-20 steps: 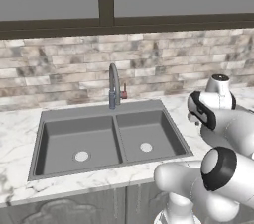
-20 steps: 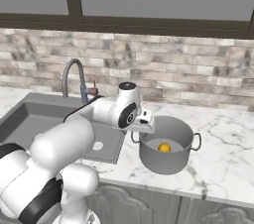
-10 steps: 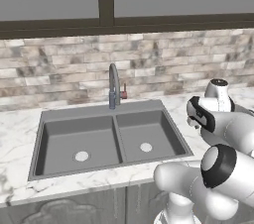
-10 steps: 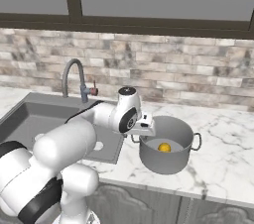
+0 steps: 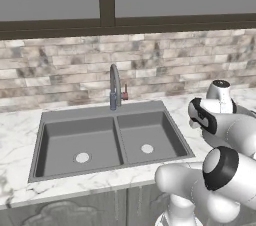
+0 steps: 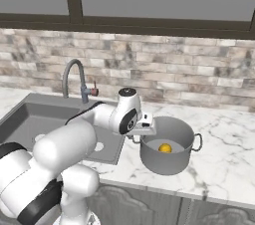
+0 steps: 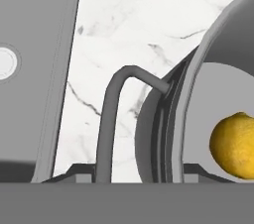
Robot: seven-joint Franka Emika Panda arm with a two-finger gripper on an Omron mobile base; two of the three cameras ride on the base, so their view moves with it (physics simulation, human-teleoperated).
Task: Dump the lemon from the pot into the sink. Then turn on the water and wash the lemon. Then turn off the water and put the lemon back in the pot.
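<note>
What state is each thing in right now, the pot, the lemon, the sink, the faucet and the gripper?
pot: upright on the counter, right of the sink.
lemon: inside the pot.
sink: both basins bare, no water.
faucet: no stream running.
gripper: at the pot's left handle; grip unclear.

We find no text, label, brand, number or sign that we can read in these pictures. The surfaces we see carry no writing at all.
</note>
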